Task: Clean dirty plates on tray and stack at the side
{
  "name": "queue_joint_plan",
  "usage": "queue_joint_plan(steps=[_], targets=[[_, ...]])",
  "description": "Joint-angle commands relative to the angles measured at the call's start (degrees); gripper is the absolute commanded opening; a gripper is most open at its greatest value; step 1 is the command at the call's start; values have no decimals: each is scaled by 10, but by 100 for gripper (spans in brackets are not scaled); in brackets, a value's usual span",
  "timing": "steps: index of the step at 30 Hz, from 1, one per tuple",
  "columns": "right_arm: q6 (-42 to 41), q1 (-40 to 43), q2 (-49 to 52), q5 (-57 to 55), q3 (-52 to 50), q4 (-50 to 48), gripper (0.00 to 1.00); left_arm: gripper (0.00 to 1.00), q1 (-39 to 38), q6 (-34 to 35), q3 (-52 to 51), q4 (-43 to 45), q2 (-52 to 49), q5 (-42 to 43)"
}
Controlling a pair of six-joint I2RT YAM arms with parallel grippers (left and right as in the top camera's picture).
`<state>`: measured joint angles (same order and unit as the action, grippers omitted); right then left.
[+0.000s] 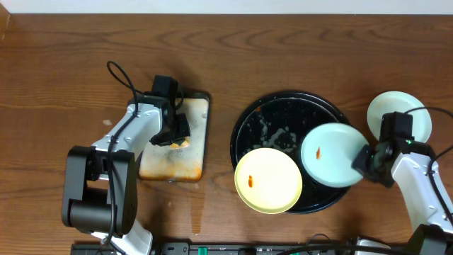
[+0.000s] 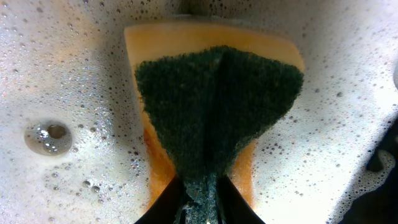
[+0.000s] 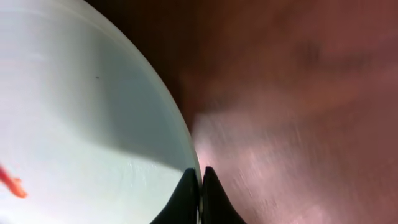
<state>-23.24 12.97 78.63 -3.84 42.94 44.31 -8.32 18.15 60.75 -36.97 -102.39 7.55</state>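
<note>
The brown wood-grain bench (image 1: 297, 57) fills nearly everything I can see, and only a pale strip of the room shows past its far edge. Right of centre sits the round black tray (image 1: 276, 117), wet and flecked with suds. To the left is a rust-stained metal pan (image 1: 170, 166) of foamy water.

A yellow plate (image 1: 267, 180) lies at the tray's near edge, overhanging the rim, with an orange smear (image 1: 252, 181) on it. A mint plate (image 1: 329, 154), smeared too, lies at the tray's right edge. A second mint plate (image 1: 386, 106) rests on bare wood just beside the tray, partly hidden by the right arm.

The right end effector (image 1: 364, 161) is pinched tight on the mint plate's rim. The left end effector (image 1: 173, 134) is over the pan, clamped on a green sponge (image 2: 217, 106) hard enough to fold it.

I'd say the step in hand is bringing sponge and plate together. Next, the right arm must carry the plate across while the left holds the sponge over the pan.
</note>
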Motion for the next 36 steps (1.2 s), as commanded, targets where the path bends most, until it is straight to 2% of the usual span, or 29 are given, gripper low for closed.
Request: queue_joint_plan(steps=[1, 5, 11, 12, 15, 16, 18, 27, 29, 31, 32, 33, 36], targets=[[38, -3, -1, 56, 18, -47, 1, 17, 1, 1, -6, 0, -13, 10], [53, -23, 2, 102, 17, -106, 1, 17, 1, 1, -6, 0, -13, 10], [86, -85, 25, 100, 12, -175, 1, 17, 1, 1, -6, 0, -13, 10], [85, -97, 36, 96, 12, -183, 1, 21, 1, 1, -6, 0, -13, 10], [61, -121, 64, 64, 12, -197, 1, 23, 1, 1, -6, 0, -13, 10], [45, -128, 78, 60, 12, -202, 1, 27, 1, 1, -6, 0, -13, 10], [34, -133, 92, 60, 12, -206, 1, 40, 1, 1, -6, 0, -13, 10], [9, -134, 98, 52, 12, -218, 1, 58, 1, 1, -6, -1, -13, 10], [10, -134, 98, 52, 12, -218, 8, 58, 2, 1, -2, -8, -12, 10], [15, -134, 98, 51, 12, -219, 36, 58, 2, 1, 7, -19, -9, 10], [27, -133, 98, 52, 12, -221, 41, 58, 2, 1, 12, -24, -6, 10], [48, -133, 98, 52, 12, -227, 41, 58, 2, 1, 17, -28, -1, 10], [145, -133, 98, 70, 12, -257, 33, 58, 2, 1, 20, -30, 22, 9]])
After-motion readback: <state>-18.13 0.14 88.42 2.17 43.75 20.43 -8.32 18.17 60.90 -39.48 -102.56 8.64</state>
